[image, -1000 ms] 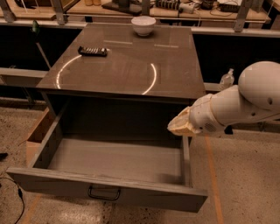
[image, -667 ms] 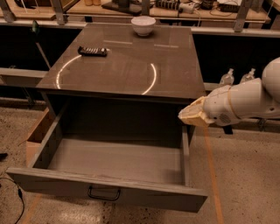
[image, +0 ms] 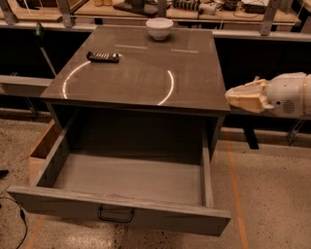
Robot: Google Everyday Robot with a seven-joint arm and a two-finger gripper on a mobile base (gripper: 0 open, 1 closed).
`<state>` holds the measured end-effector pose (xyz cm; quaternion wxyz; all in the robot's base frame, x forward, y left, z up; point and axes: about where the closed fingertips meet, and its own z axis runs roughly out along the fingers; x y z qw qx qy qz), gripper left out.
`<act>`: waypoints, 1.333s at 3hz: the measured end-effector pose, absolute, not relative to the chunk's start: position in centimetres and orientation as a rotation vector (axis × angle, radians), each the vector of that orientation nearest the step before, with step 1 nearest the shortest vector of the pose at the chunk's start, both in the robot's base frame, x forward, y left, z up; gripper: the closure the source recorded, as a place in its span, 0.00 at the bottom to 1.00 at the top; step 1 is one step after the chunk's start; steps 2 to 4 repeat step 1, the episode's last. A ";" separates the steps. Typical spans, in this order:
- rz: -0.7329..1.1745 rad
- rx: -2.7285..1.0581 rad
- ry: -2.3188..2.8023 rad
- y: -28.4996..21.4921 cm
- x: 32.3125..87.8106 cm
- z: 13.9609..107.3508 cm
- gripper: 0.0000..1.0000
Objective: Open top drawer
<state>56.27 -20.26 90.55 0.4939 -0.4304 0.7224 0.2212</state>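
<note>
Speckled floor (image: 272, 194) beneath open top drawer (image: 170, 216); gripper (image: 231, 96) hangs right of cabinet (image: 141, 73), fingers (image: 245, 97) together.

Over the pulled-out top drawer (image: 170, 220) the way in lies open from the front and above (its side walls and the overhanging cabinet (image: 141, 78) hem it), with the gripper (image: 232, 96) off to the cabinet's right, apart.

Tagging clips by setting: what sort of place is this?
Likely a lab or workshop: cluttered workbenches behind, a speckled floor with an orange tape line, and a robot hand beside a cabinet with its drawer open.
</note>
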 end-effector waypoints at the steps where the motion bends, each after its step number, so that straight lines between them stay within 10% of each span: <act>1: 0.546 -1.032 1.738 -20.0 56.5 91.2 0.82; 4: 0.546 -1.032 1.738 -20.0 56.5 91.2 0.82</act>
